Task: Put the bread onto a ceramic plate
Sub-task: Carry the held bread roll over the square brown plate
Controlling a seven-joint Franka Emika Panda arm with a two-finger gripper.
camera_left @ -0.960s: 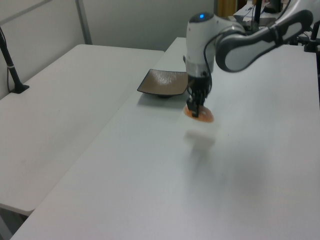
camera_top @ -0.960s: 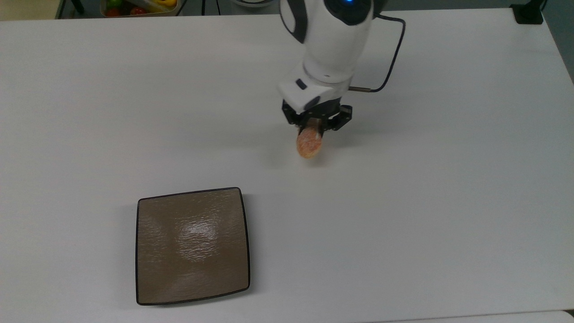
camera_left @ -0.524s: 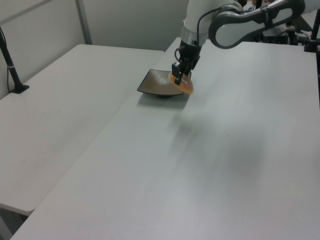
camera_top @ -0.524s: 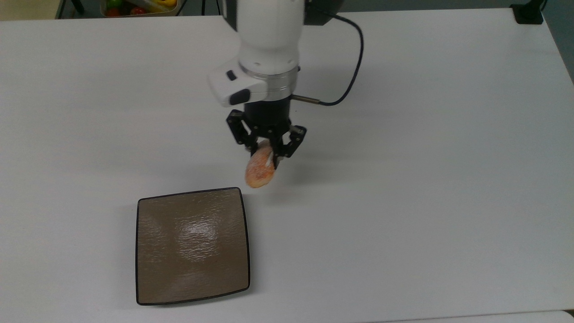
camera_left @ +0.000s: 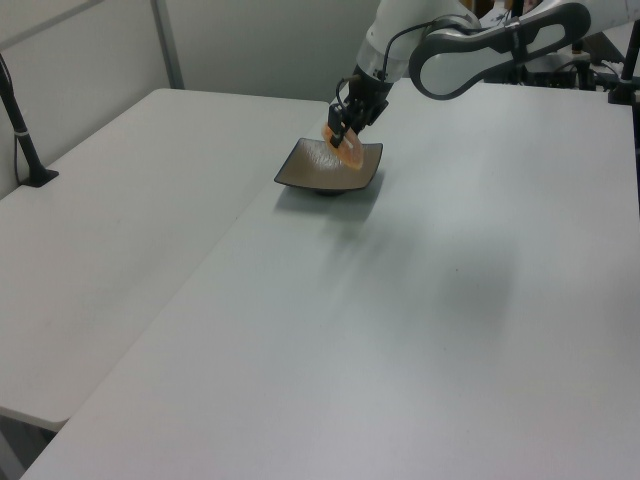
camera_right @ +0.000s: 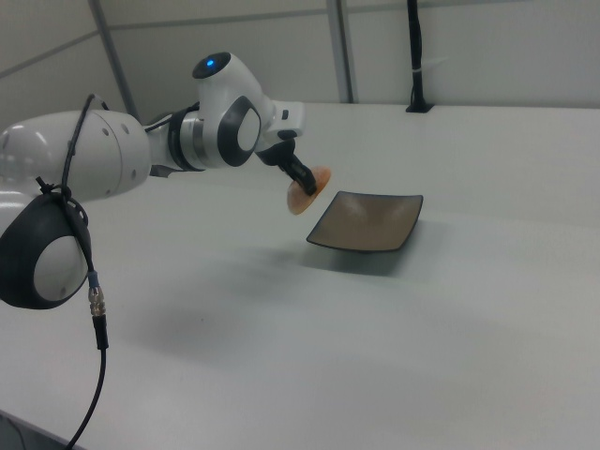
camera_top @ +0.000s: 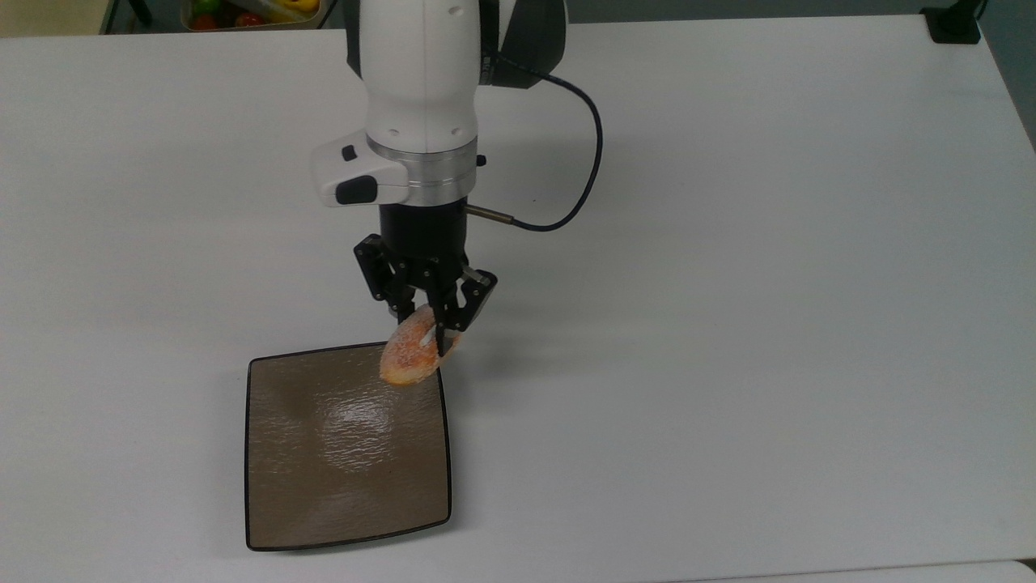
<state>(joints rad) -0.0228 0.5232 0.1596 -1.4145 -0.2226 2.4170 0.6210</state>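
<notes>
- The bread [camera_top: 411, 357] is held clear of the table [camera_top: 728, 324], pinched between the black fingers of the gripper [camera_top: 429, 328], which are closed around the roll's middle.
- In the top view the roll is seen overlapping the ceramic plate [camera_top: 340, 461] at the plate's 1 o'clock corner, its lower end hanging over the brown surface.
- The roll's middle is partly hidden behind the fingertips in the top view, and a thin white stripe is glimpsed beside them.
- In the right view the bread [camera_right: 306, 194] is shown tilted and raised, just off the plate's [camera_right: 370, 223] 9 o'clock edge as seen there; no contact with the plate is visible.
- In the left view the roll [camera_left: 341, 146] is seen against the plate [camera_left: 320, 175], with the gripper [camera_left: 342, 128] above it; how high it hangs above the plate cannot be judged from there.
- The arm's upper links are cut off by the top edge in the top view, and a black cable [camera_top: 583, 162] is looped from the wrist at 3 o'clock.
- A container of coloured items [camera_top: 251, 12] is partly cut off at the top view's 11 o'clock edge; its contents cannot be identified.
- A black post [camera_right: 413, 56] is stood at the table's far edge in the right view.
</notes>
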